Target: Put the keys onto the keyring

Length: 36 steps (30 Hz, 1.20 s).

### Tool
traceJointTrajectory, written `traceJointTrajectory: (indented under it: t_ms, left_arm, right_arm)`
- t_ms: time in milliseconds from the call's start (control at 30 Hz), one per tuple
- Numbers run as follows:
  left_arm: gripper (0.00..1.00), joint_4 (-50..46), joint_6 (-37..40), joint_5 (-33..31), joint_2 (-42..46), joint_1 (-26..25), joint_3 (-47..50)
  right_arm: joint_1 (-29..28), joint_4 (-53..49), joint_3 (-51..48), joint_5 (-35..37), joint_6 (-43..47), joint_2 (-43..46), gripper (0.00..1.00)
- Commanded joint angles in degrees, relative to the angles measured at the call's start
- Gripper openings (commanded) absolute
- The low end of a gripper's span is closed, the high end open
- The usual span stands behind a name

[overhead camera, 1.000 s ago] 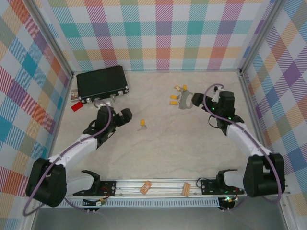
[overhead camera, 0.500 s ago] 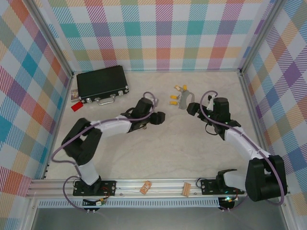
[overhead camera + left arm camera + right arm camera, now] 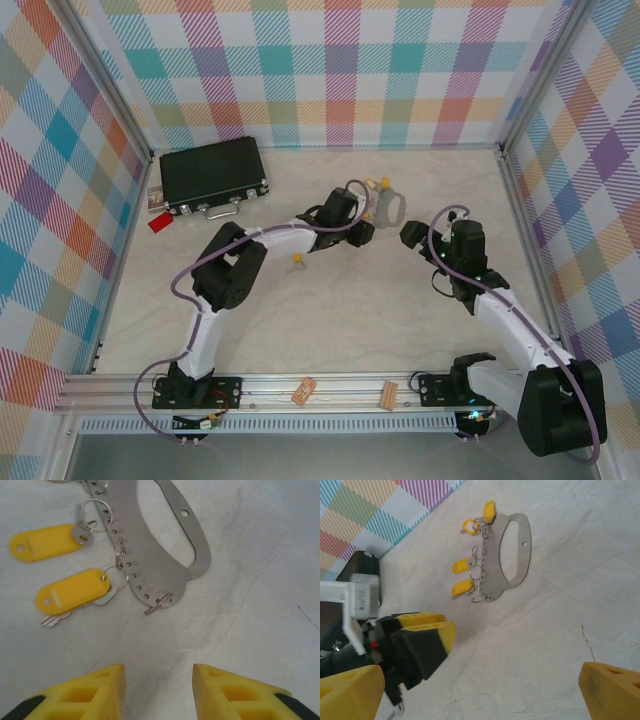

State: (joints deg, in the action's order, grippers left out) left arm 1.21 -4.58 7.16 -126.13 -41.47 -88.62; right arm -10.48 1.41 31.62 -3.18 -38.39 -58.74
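left gripper (image 3: 159, 681) hovers just short of the keyring (image 3: 142, 560), jaws partly apart, gripping nothing; right gripper (image 3: 482, 680) spread wide, empty too.

4 keys (image 3: 72, 591) with yellow heads lie just left of the keyring (image 3: 137, 540), each on a small ring at its holed edge. Below the keyring, the left gripper (image 3: 159, 680) hovers, yellow fingers (image 3: 102, 685) apart.

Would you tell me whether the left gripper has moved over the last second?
Yes. The left gripper swung right, away from the black case and up to the keyring.
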Motion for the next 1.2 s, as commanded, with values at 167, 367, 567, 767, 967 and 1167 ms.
traceJointTrajectory:
  t_ms: [167,367,567,767,967,1167]
  left_arm:
    - [0.38,-7.7,2.2,-1.9,-7.7,-1.0,-11.9]
    - [0.36,-11.6,3.6,-4.4,-11.8,-1.0,-18.5]
    - [0.36,-16.0,4.1,-5.2,-14.8,-1.0,-24.3]
    - [0.36,-22.5,4.4,-4.8,-18.2,-1.0,-30.8]
    - [0.28,-25.3,4.6,-4.4,-20.1,-1.0,-34.3]
    - [0.05,-22.4,4.4,-4.5,-18.3,-1.1,-31.1]
  right_arm:
    - [0.2,0.4,0.2,-0.3,-1.6,0.5,0.99]
    - [0.2,0.4,0.0,0.0,-1.9,1.1,0.99]
    - [0.2,0.2,0.1,-0.3,-2.3,1.1,0.99]
    - [0.2,0.0,0.2,-0.8,-2.4,1.3,0.99]
    - [0.2,0.0,0.3,-1.7,-2.7,1.5,0.99]
    - [0.2,0.0,0.1,-1.7,-2.9,2.0,0.99]
